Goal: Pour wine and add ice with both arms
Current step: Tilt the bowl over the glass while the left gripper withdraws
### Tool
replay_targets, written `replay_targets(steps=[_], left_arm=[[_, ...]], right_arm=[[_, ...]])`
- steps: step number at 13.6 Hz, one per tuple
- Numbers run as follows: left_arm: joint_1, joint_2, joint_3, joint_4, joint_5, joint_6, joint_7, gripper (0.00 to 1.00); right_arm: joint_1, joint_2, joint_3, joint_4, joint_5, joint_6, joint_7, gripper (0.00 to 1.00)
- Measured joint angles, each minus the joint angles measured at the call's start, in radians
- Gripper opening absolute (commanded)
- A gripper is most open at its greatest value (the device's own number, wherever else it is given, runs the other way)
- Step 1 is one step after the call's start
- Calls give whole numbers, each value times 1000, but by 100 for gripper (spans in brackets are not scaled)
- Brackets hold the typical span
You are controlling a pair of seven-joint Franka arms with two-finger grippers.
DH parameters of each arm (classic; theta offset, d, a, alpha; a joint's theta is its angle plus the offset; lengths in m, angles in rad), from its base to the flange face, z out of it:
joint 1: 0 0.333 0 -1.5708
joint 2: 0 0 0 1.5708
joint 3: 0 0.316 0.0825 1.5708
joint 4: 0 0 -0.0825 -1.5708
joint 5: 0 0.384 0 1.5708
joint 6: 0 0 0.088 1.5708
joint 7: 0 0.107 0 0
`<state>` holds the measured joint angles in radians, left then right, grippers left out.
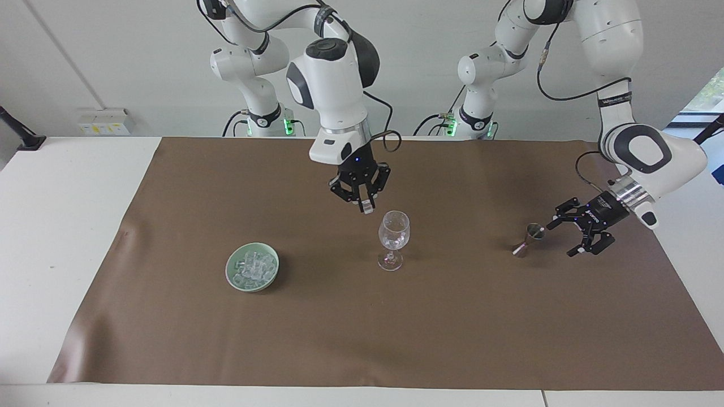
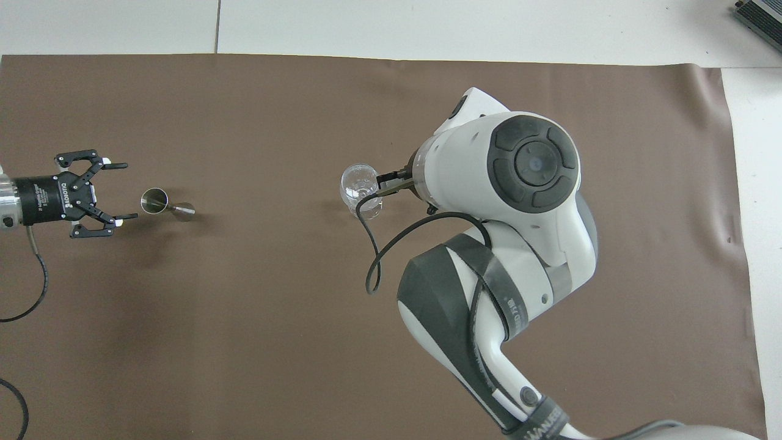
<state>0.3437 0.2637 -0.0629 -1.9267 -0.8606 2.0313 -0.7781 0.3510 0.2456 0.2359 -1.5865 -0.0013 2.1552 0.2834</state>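
The ice [image 1: 252, 265] is a heap of small clear cubes in a pale green bowl [image 1: 232, 276] on the brown mat; in the overhead view the right arm hides both. A clear stemmed wine glass [image 1: 393, 236] [image 2: 360, 188] stands at the mat's middle. My right gripper [image 1: 365, 204] hangs over the mat just beside the glass's rim, shut on one ice cube [image 1: 369, 208]. A small metal jigger [image 1: 529, 238] [image 2: 164, 204] stands upright toward the left arm's end. My left gripper [image 1: 565, 237] [image 2: 122, 190] is open and empty, a little apart from the jigger.
The brown mat [image 1: 362, 339] covers most of the white table [image 1: 62, 226]. The right arm's big white elbow [image 2: 519, 177] hangs over the mat between the glass and the bowl.
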Motion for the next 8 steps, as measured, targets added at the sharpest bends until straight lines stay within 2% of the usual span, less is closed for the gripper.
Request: replay_targets(steps=[2,8], left_arm=[[-4,0,-1,69,77,-36,1,100],[-71,-2,-5,262,304,-88,5,100]], right_arm=[[17,-4,33,0,0,32,64,0],[18,-4,28,0,0,68,57,0]])
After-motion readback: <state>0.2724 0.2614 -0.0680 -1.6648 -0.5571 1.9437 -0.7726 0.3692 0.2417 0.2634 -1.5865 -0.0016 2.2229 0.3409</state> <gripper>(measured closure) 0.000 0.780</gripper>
